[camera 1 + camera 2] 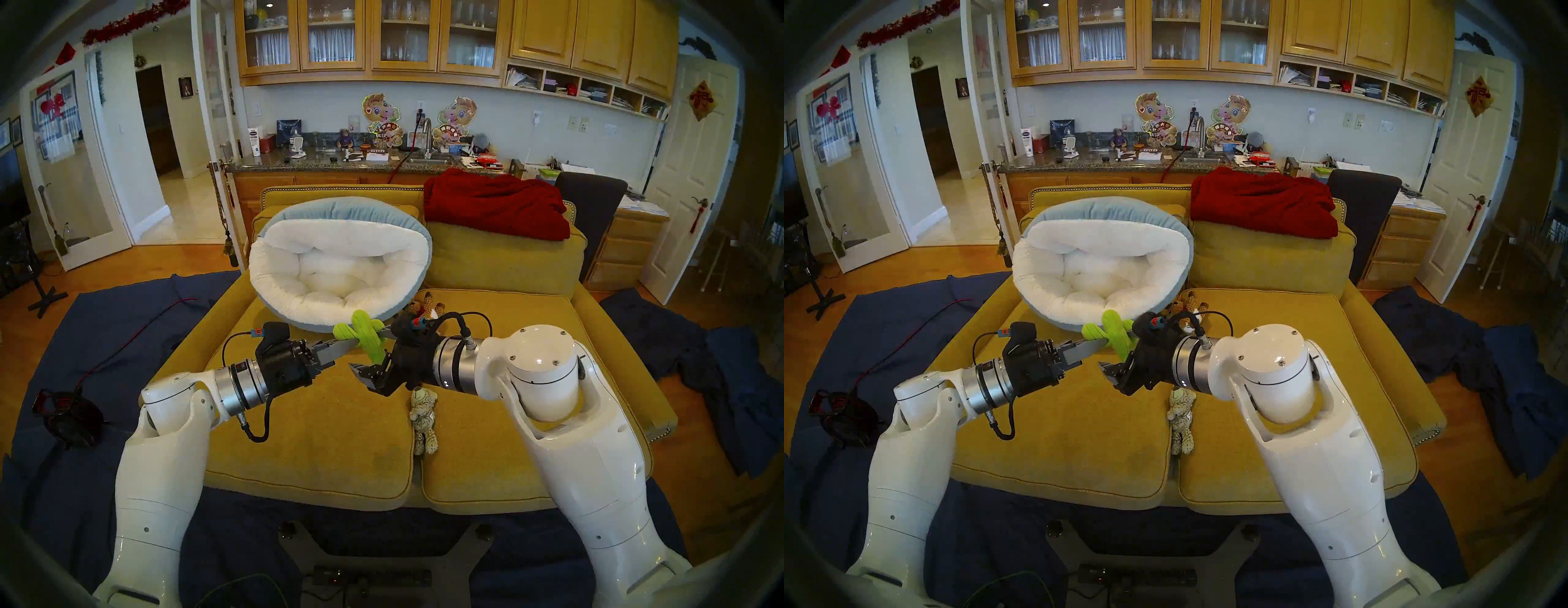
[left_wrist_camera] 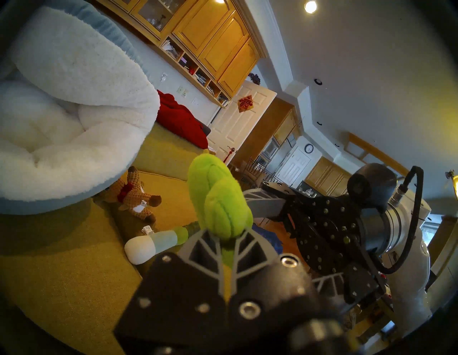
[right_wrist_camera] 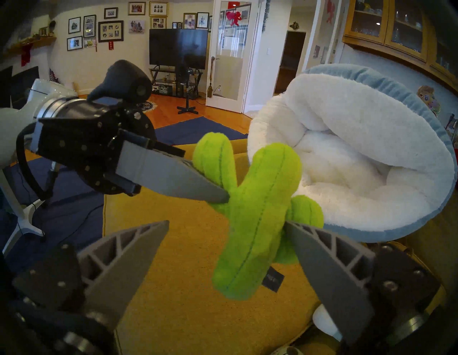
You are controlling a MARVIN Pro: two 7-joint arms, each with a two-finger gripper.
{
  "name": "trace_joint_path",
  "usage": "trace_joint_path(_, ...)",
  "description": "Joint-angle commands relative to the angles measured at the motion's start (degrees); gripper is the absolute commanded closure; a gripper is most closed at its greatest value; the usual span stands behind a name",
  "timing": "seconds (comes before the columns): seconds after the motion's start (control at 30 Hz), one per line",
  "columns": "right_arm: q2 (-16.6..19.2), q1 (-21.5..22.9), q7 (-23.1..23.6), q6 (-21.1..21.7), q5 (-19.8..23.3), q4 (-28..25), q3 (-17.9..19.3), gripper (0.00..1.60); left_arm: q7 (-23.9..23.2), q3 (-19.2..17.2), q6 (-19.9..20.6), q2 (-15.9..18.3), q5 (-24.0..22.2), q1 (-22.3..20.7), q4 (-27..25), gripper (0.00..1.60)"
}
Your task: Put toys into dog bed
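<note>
A bright green cactus (image 1: 362, 329) (image 3: 252, 215) hangs above the sofa seat, just in front of the dog bed (image 1: 271, 263) (image 3: 347, 124). My left gripper (image 1: 353, 340) (image 2: 226, 235) is shut on one of its arms. My right gripper (image 1: 369, 354) (image 3: 226, 223) is open, with a finger on each side of the cactus's lower body. The white-fleece, pale-blue bed leans tilted against the backrest with no toy inside. A grey spotted cub (image 1: 424, 420) lies under my right wrist. A brown knitted animal (image 2: 135, 195) and a white-blue-green tube (image 2: 153, 245) lie by the bed's right edge.
A red blanket (image 1: 496, 204) is draped over the right back cushion of the mustard-yellow sofa (image 1: 318, 446). Dark blue sheets (image 1: 106, 322) cover the floor around it. A red cable reel (image 1: 63, 416) sits on the floor at the left.
</note>
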Motion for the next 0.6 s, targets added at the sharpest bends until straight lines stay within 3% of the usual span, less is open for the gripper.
trace_joint_path(0.0, -0.14, 0.62, -0.04, 0.06, 0.01, -1.94, 0.37, 0.0, -0.27, -0.48, -0.49, -0.17, -0.48, -1.04, -1.46, 1.6)
trace_joint_path(0.57, 1.69, -1.49, 2.14, 1.12, 0.83, -5.15, 3.26, 0.0, 3.58, -1.92, -4.02, 0.01, 2.33, -2.34, 0.4, 1.6)
